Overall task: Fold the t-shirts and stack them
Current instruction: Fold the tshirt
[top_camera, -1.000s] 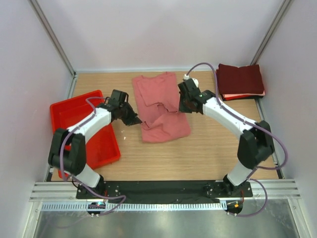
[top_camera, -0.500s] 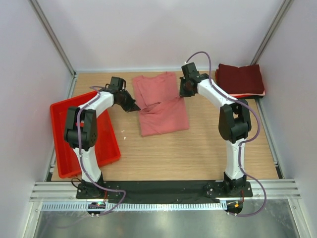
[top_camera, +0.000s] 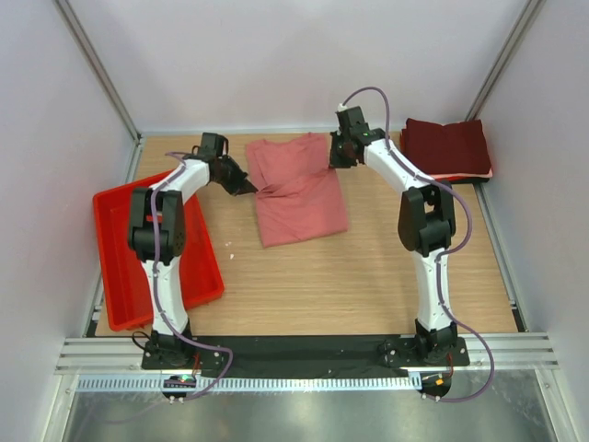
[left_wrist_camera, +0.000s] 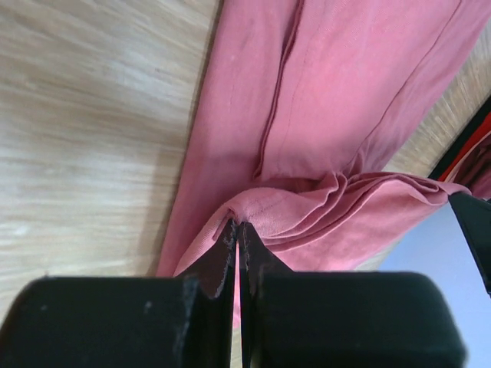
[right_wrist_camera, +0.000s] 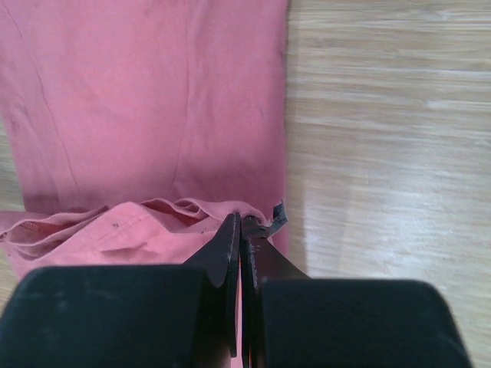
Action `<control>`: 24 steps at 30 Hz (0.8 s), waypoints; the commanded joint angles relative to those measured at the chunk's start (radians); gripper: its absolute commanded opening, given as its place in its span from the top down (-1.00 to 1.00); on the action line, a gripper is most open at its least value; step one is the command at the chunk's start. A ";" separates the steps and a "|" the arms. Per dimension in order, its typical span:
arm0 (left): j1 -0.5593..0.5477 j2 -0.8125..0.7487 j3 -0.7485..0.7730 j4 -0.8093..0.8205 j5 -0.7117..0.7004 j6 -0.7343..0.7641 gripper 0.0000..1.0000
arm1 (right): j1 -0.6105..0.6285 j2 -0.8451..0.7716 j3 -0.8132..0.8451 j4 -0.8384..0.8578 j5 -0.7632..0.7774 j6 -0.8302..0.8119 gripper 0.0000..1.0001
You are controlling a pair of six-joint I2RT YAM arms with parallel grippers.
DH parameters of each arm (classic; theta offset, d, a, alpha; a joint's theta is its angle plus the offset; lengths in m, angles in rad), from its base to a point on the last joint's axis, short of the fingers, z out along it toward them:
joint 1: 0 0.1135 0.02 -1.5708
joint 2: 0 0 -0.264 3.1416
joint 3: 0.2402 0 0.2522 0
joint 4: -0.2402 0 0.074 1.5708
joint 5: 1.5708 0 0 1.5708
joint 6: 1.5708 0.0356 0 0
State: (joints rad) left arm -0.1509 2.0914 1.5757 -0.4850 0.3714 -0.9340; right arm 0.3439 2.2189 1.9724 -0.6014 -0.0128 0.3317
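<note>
Seen from above, the two arm bases sit at the near edge of a wooden table (top_camera: 368,295), and the near half of the board is bare wood between the bases and the cloth. On the left, a red plastic tray (top_camera: 115,221) lies slanted along the table's left edge, and the left arm rises over its inner side. In the middle of the far half lies the salmon-pink t-shirt (top_camera: 304,207), doubled over on itself. Its near edge is straight and slightly slanted, and its far edge is close to the back wall. The left gripper (top_camera: 248,188) is at the shirt's left edge, and the right gripper (top_camera: 336,161) is at its right edge, farther back. In the far right corner a stack of dark maroon folded t-shirts (top_camera: 448,145) rests apart from the pink one, with a thin pale layer (top_camera: 460,178) showing along its near edge. Only the wrist cameras show the grip: each gripper's two fingers are pressed tight together on a bunched fold of pink cloth. The right wrist view also shows bare wood just beyond the shirt's side edge.
</note>
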 commanded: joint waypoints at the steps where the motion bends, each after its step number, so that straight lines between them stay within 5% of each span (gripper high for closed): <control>1: 0.010 0.033 0.055 0.023 0.050 0.018 0.99 | -0.014 0.021 0.052 0.051 -0.059 -0.025 0.98; 5: 0.013 0.067 0.087 0.020 0.050 0.009 0.89 | -0.016 0.048 0.062 0.069 -0.064 -0.029 0.95; 9: 0.020 0.061 0.119 0.020 0.046 0.046 0.74 | -0.029 0.062 0.085 0.057 -0.045 -0.020 0.70; 11: 0.024 0.041 0.130 0.014 0.009 0.075 0.65 | -0.042 0.056 0.106 0.029 -0.047 -0.008 0.34; 17: 0.019 -0.140 0.051 -0.043 -0.178 0.147 0.25 | -0.066 -0.093 -0.004 -0.056 -0.096 -0.042 -0.32; 24: -0.078 -0.304 -0.164 -0.047 -0.198 0.218 0.26 | -0.074 -0.252 -0.325 -0.075 -0.286 -0.144 -0.31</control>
State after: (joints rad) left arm -0.1680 1.8378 1.4837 -0.5144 0.2008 -0.7799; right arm 0.2634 2.0449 1.7332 -0.6521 -0.1776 0.2539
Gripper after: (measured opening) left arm 0.374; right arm 0.667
